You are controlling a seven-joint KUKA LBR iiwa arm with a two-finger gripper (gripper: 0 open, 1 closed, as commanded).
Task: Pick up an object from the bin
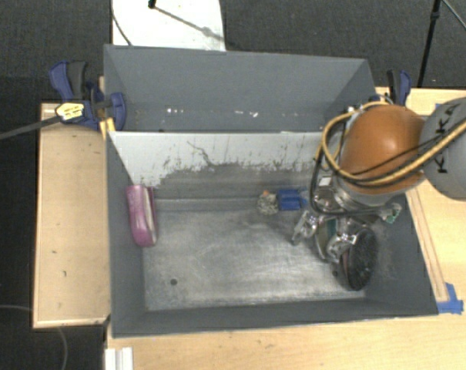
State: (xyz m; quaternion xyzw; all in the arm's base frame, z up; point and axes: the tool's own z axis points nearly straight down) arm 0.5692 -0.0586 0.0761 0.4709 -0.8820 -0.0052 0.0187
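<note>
The fingers [326,240] hang open, touching nothing, beside a black oval thing [357,262] on the bin's [217,284] right. It points front to back. A blue bit [290,200] lies behind.

One bar [141,216], one oval [357,262], two bits [290,200] [266,203]

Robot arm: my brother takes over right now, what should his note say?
Gripper: low on the right side of the bin, right next to a dark oval thing; no hold can be confirmed.
Elsewhere: a pink oblong thing by the left wall, a small blue piece and a small pale piece near the back.
Done: nothing lifted out.
Left: grip one thing and raise it.
</note>
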